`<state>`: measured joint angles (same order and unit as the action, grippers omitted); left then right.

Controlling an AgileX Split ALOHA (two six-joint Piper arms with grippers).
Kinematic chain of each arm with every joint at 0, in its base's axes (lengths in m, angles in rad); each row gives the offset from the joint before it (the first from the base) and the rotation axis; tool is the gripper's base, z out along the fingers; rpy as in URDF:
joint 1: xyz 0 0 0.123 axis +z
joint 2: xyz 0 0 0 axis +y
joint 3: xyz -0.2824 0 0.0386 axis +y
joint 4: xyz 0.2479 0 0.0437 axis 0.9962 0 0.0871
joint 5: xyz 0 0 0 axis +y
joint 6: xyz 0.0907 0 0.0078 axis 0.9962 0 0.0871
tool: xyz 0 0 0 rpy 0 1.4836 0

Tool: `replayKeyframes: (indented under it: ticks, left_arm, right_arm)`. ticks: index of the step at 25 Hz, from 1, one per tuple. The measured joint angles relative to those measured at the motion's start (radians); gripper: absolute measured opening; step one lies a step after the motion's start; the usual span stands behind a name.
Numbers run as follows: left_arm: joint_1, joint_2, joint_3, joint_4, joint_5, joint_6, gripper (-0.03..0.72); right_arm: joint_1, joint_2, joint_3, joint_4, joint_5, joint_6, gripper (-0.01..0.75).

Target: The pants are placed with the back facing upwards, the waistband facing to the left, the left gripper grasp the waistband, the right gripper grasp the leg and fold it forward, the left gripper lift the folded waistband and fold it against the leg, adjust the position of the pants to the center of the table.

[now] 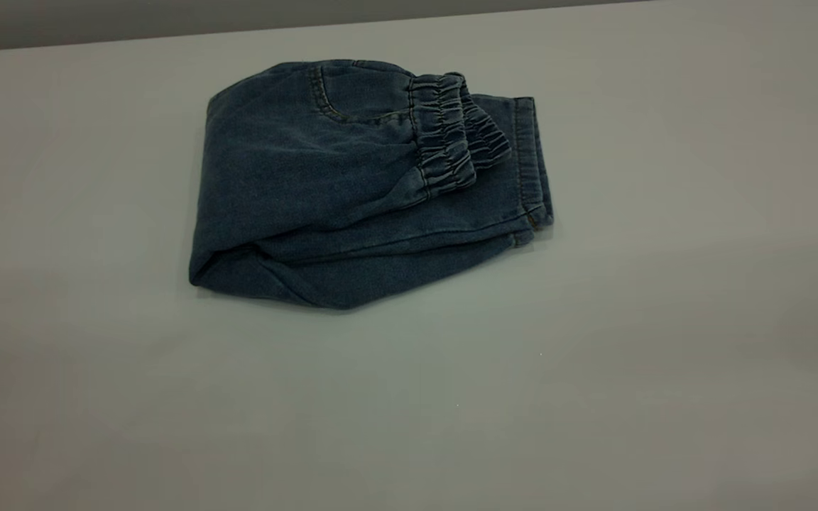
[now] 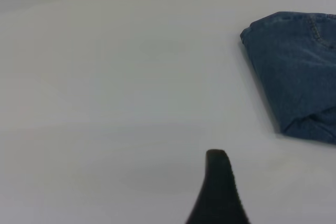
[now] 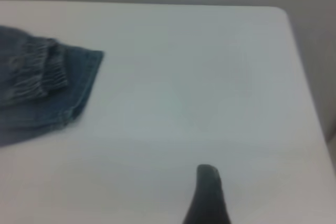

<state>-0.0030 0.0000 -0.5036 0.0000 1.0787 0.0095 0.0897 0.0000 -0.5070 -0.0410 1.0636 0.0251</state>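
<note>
The pants [image 1: 352, 191] lie folded into a compact blue denim bundle on the white table [image 1: 593, 369], a little behind and left of its middle. The ruched waistband [image 1: 444, 135] is folded over on top and rests against the leg, whose flat stitched hem [image 1: 531, 160] shows at the bundle's right end. Neither arm appears in the exterior view. My left gripper [image 2: 262, 182] hovers over bare table, well away from the pants [image 2: 299, 72], closed and holding nothing. My right gripper [image 3: 236, 187] is likewise closed and empty, far from the pants [image 3: 37, 93] and waistband [image 3: 31, 74].
The table's far edge [image 1: 167, 37] runs behind the pants against a grey wall. The right wrist view shows the table's rounded corner [image 3: 283, 11] and side edge.
</note>
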Motion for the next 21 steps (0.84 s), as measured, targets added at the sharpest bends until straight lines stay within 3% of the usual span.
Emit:
replayKeyframes:
  ticks: [21]
  left_arm:
    - [0.0, 0.0, 0.0, 0.0, 0.0, 0.0, 0.488]
  right_arm:
    - [0.001, 0.0, 0.0, 0.012, 0.0, -0.007, 0.473]
